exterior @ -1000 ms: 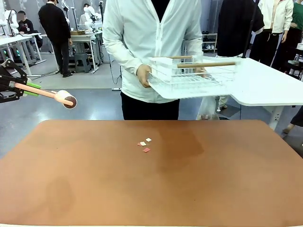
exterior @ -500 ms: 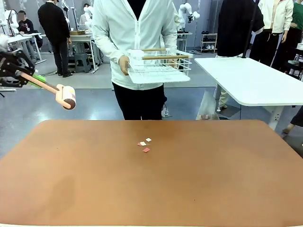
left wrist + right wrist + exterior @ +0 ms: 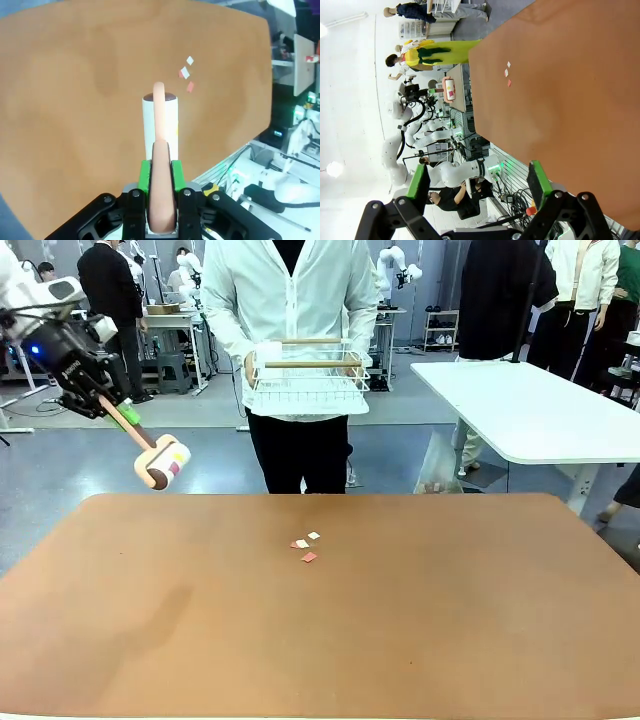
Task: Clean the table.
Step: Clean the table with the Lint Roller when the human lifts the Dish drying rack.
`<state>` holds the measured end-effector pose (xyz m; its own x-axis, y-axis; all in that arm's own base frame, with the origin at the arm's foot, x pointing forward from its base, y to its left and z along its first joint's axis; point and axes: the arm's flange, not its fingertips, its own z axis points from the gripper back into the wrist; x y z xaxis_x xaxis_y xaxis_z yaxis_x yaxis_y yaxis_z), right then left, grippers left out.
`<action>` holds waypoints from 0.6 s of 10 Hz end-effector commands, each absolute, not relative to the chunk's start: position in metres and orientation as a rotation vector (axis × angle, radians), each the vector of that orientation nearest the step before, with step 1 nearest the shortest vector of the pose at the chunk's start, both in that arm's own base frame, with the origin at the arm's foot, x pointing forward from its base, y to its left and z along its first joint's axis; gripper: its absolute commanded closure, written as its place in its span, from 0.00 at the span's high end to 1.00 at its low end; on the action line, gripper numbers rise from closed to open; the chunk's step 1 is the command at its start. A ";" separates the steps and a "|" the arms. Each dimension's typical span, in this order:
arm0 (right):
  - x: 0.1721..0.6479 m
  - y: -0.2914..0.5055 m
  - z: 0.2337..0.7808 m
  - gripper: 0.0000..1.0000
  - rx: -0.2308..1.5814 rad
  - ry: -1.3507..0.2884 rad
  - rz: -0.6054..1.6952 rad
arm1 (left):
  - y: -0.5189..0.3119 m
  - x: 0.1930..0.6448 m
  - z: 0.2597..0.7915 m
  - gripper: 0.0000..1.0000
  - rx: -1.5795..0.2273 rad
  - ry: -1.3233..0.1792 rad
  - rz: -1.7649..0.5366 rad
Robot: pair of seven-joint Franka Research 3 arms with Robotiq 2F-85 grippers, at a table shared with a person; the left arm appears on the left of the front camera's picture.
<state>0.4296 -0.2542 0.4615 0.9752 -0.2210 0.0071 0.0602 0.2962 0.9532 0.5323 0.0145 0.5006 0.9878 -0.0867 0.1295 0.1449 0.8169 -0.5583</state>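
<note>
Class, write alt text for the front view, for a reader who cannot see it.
The left gripper holds a lint roller by its pink handle in the air near the far left corner of a brown table. A few paper scraps lie mid-table; behind it a person holds a white wire basket.

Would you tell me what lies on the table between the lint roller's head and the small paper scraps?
The stretch is bare: the front view shows plain table between the lint roller in the left gripper and the paper scraps.
</note>
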 end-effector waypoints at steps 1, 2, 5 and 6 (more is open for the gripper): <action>0.428 -0.254 0.464 1.00 1.258 -0.150 -0.187 | 0.038 0.550 0.473 0.19 -0.699 -0.072 -0.075; 0.428 -0.254 0.464 1.00 1.258 -0.150 -0.187 | 0.036 0.544 0.478 0.19 -0.729 -0.105 -0.067; 0.428 -0.254 0.464 1.00 1.258 -0.150 -0.187 | 0.032 0.549 0.465 0.19 -0.676 -0.080 -0.072; 0.428 -0.254 0.464 1.00 1.258 -0.150 -0.187 | 0.032 0.549 0.465 0.19 -0.676 -0.080 -0.072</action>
<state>0.4301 -0.2547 0.4613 0.9752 -0.2213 0.0068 0.0608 0.2968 0.9530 0.5485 0.0314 0.4641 0.9944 -0.0340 0.1004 0.0904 0.7666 -0.6358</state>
